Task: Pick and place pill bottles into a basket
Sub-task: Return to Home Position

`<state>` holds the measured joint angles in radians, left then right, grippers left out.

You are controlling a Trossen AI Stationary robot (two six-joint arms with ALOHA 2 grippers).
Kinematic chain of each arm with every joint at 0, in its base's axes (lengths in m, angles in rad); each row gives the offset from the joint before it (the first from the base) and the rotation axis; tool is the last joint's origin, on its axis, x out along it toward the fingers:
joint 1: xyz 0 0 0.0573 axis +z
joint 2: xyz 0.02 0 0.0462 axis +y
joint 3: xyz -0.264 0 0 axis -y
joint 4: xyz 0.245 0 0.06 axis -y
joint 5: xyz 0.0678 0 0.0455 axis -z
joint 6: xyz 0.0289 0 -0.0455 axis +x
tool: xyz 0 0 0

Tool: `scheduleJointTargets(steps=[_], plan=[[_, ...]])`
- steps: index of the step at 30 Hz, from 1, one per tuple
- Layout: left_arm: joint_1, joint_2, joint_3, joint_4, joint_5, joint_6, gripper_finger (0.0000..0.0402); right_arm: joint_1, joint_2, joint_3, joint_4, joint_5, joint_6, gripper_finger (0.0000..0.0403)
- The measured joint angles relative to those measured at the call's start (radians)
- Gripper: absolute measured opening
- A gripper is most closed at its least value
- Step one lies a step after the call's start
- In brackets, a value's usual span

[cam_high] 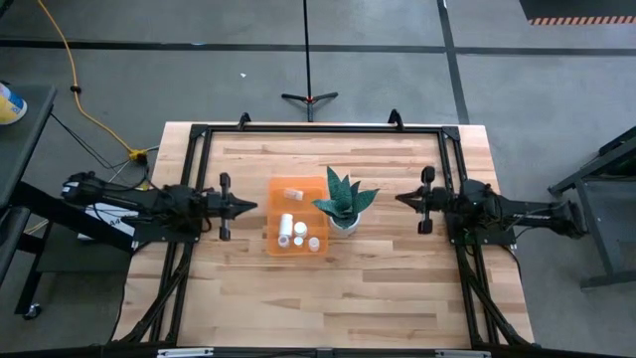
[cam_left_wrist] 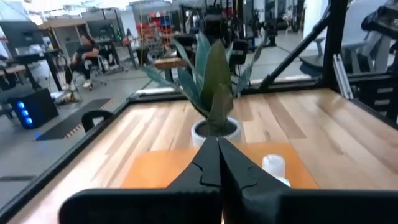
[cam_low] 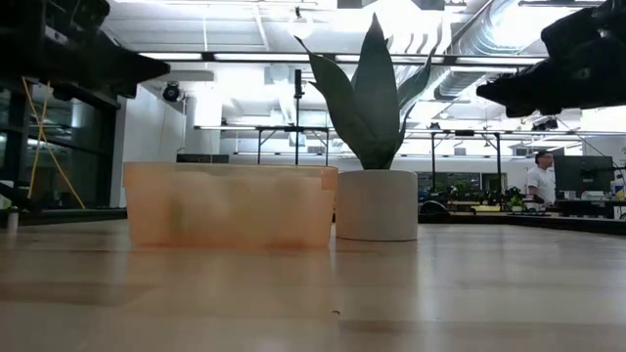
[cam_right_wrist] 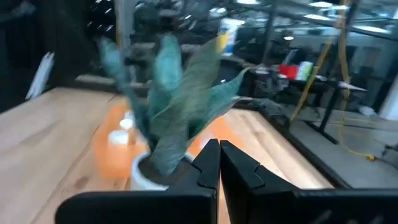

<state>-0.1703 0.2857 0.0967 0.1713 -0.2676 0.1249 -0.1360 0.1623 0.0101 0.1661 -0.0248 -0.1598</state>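
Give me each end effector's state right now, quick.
Left end effector: closed, empty, left of the basket.
Right end effector: closed, empty, right of the plant.

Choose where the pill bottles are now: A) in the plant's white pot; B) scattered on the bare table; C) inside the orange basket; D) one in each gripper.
C: the high view shows the pill bottles lying inside the basket, while the left gripper and right gripper are shut on nothing at either side.

Wooden table (cam_high: pixel 397 288), orange basket (cam_high: pixel 276 207) beside white plant pot (cam_low: pixel 377 205)
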Motion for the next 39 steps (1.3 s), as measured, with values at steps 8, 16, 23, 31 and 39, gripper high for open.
scheduleJointTargets(steps=[8, 16, 23, 31, 39], plan=[[0.0, -0.017, -0.021, 0.024, 0.025, 0.004, 0.0022, -0.08, 0.0, 0.0, 0.021, -0.152, 0.135, 0.0003], [0.0, -0.034, -0.084, 0.071, 0.004, 0.031, 0.0028, -0.089, 0.0, 0.0, -0.012, -0.158, 0.162, 0.0003], [0.0, -0.132, -0.068, -0.023, 0.028, 0.032, 0.0022, -0.089, -0.002, 0.0, -0.004, -0.158, 0.163, 0.0003], [0.0, -0.278, -0.074, -0.15, 0.019, -0.004, 0.0035, -0.089, -0.007, 0.0, 0.023, -0.196, 0.178, 0.0003], [0.0, -0.273, -0.076, -0.159, 0.079, 0.0, 0.0031, -0.086, -0.014, 0.001, 0.022, -0.333, 0.192, 0.0004]])
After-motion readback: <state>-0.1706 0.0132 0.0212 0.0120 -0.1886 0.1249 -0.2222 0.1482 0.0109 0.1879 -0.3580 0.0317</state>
